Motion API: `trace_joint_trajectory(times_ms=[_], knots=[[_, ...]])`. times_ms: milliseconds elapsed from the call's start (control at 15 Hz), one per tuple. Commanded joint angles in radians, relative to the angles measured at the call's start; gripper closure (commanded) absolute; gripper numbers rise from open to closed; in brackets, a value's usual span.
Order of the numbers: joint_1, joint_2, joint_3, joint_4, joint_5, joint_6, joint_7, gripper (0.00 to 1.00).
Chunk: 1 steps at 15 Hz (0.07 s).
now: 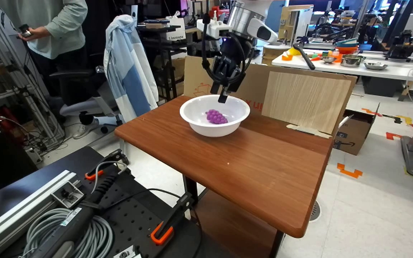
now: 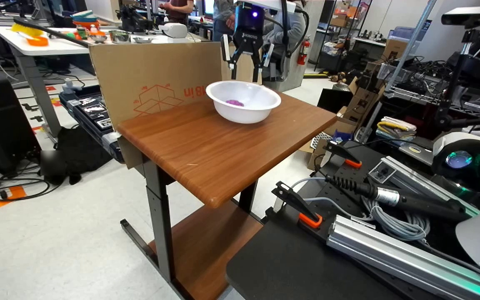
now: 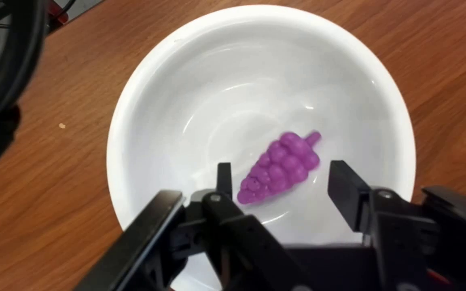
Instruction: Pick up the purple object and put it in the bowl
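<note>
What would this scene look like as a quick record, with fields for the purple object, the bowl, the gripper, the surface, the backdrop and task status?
purple object: shaped like a grape bunch with a short stem, lying inside the bowl
bowl: white, round, upright on the table
gripper: open, above the bowl, holding nothing
surface: brown, wood-look table
backdrop: cardboard panel standing along a table edge
task status: purple object is in the bowl and released
</note>
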<state>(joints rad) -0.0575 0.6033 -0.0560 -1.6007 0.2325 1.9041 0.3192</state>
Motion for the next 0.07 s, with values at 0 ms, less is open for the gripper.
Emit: trace_joint_trajectory(times_ms=[0], knots=[[0.002, 0.001, -0.003, 0.003, 0.001, -0.004, -0.001, 0.36]])
